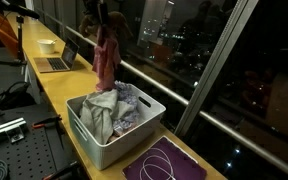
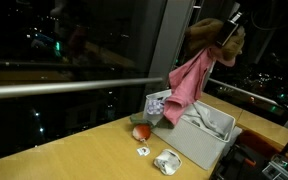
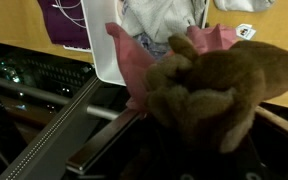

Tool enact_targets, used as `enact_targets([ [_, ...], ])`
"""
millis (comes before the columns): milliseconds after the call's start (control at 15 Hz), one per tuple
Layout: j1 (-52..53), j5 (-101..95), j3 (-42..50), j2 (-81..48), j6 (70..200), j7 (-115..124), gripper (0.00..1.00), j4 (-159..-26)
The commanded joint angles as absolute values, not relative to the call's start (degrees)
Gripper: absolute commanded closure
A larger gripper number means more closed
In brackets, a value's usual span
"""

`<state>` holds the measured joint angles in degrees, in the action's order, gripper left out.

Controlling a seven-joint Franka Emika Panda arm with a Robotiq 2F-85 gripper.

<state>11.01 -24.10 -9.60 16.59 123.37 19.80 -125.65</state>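
My gripper (image 2: 230, 24) is raised high over a white basket (image 2: 189, 148) and is shut on a bundle of fabric. A brown fuzzy plush toy sits at the jaws, and a pink cloth (image 2: 188, 82) hangs down from it toward the basket. In an exterior view the gripper (image 1: 103, 14) holds the pink cloth (image 1: 107, 58) above the basket (image 1: 96, 143), which contains grey and patterned laundry (image 1: 114, 108). In the wrist view the brown plush toy (image 3: 219, 88) fills the foreground and hides the fingers; the pink cloth (image 3: 132, 58) and the basket (image 3: 108, 52) lie beyond it.
A purple mat (image 1: 166, 163) with a white cable lies next to the basket on the wooden counter (image 1: 54, 85). A laptop (image 1: 60, 60) and a white bowl (image 1: 46, 44) sit farther along. A red object (image 2: 141, 131) and small white items (image 2: 167, 162) lie near the basket. Dark windows with railings (image 2: 64, 85) line the counter.
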Motion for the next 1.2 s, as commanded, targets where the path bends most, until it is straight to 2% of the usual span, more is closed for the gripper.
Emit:
enact_targets([
  [0, 8.06, -23.23, -9.99, 21.75, 121.96, 17.46, 0.97, -127.61],
  [400, 5.4, -23.17, -10.02, 24.25, 122.63, 16.42, 0.97, -129.16],
  [1133, 6.94, -22.78, -14.05, 18.3, 130.38, 19.91, 0.97, -138.04],
])
